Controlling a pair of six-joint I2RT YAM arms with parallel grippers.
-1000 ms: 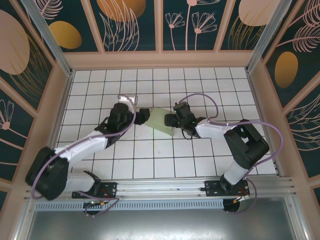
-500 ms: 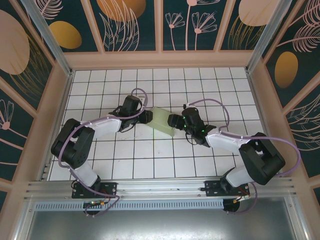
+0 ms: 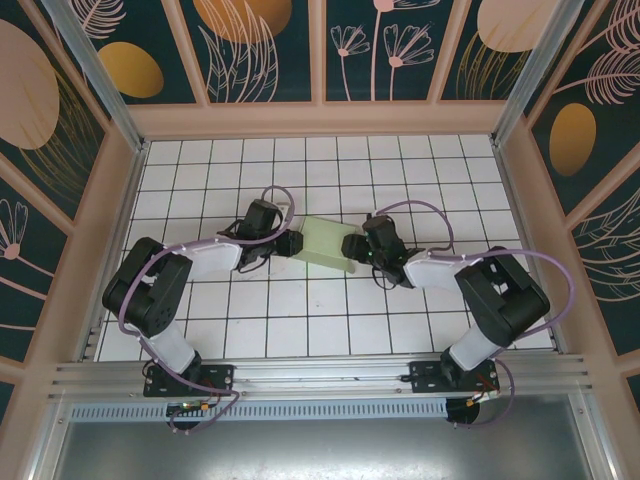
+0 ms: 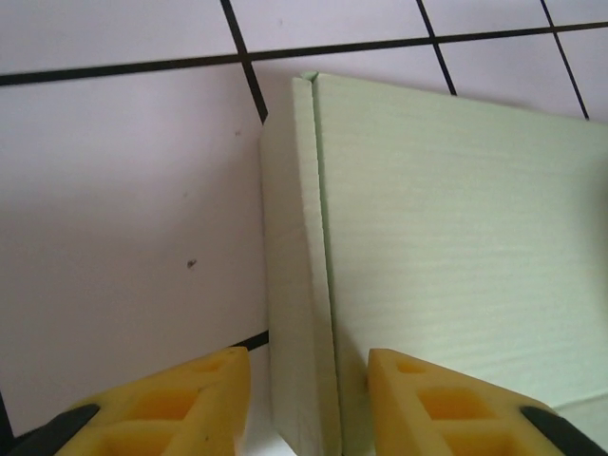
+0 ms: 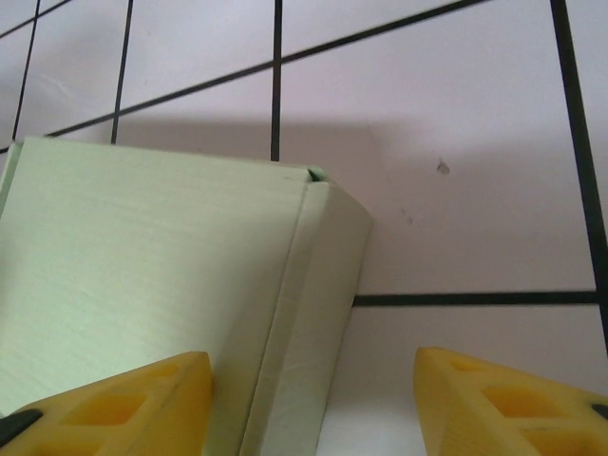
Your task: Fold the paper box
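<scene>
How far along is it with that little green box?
The box already looks folded: flat top, upright end walls. Now the left gripper and right gripper, both open, each straddle an end wall. Probably only pressing those ends firm remains; whether tabs are tucked isn't visible.

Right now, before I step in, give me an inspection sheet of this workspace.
Surface: white tiled table, black grid lines, a few small specks.
Job's things: paper box, pale green, folded shut, lying flat mid-table, skewed to the grid.
Clutter: nothing seen.
Hands: left hand open, its fingers straddling the box's left end wall; right hand open at the box's right end, one side over the top, the other off the box.
Cables: purple cables loop at each wrist, off the box.
Surroundings: floral panels in a tan frame; metal rail at the near edge.
</scene>
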